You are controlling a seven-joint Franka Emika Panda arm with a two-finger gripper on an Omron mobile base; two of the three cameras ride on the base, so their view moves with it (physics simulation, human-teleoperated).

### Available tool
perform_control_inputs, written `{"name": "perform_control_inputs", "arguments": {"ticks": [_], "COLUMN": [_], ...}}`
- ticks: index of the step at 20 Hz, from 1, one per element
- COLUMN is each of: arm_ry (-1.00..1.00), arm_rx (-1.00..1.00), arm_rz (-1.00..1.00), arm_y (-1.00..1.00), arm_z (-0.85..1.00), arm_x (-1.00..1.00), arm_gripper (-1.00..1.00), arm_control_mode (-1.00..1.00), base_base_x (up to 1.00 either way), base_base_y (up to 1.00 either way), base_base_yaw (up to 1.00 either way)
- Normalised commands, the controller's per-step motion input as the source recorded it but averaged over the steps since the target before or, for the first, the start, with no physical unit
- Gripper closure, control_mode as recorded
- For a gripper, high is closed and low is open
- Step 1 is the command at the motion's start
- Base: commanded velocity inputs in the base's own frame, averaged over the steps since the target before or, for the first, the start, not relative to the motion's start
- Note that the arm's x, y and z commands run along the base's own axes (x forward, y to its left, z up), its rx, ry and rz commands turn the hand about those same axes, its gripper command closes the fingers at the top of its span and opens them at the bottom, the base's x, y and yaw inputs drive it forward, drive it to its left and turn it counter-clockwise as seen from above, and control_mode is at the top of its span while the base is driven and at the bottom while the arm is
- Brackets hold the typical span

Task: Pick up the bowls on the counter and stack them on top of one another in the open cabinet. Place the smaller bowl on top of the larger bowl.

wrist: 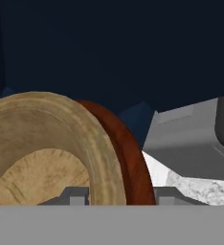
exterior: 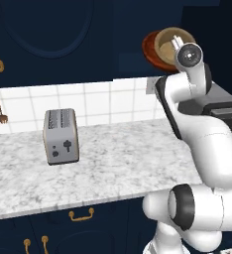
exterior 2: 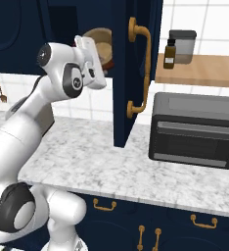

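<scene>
While the tan bowl (wrist: pixel 42 153) is nesting in the red bowl (wrist: pixel 128 158), the gripper (wrist: pixel 116 195) is straddling both rims, partly open, grip uncertain.

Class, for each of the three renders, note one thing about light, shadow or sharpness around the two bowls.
Left base view: the larger bowl shows a glossy rim and the smaller bowl looks matte, against the dark cabinet. Right base view: the cabinet recess is shadowy while the counter is evenly lit. Hand view: both bowls sit very close and their edges look soft.
</scene>
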Motion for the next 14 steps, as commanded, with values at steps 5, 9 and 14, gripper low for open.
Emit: {"name": "perform_control_inputs", "arguments": {"ticks": [5, 9, 14], "arm_ry": [0.0, 0.0, 0.0], "arm_rx": [0.0, 0.0, 0.0], "arm_rz": [0.05, 0.05, 0.06], "arm_y": [0.0, 0.0, 0.0], "arm_z": [-0.03, -0.2, -0.28], "arm_x": [0.67, 0.62, 0.77], "arm_gripper": [1.0, 1.0, 1.0], "arm_control_mode": [-1.0, -1.0, -1.0], "base_base_x": [0.0, 0.0, 0.0], "base_base_y": [0.0, 0.0, 0.0], "base_base_yaw": [0.0, 0.0, 0.0]}}
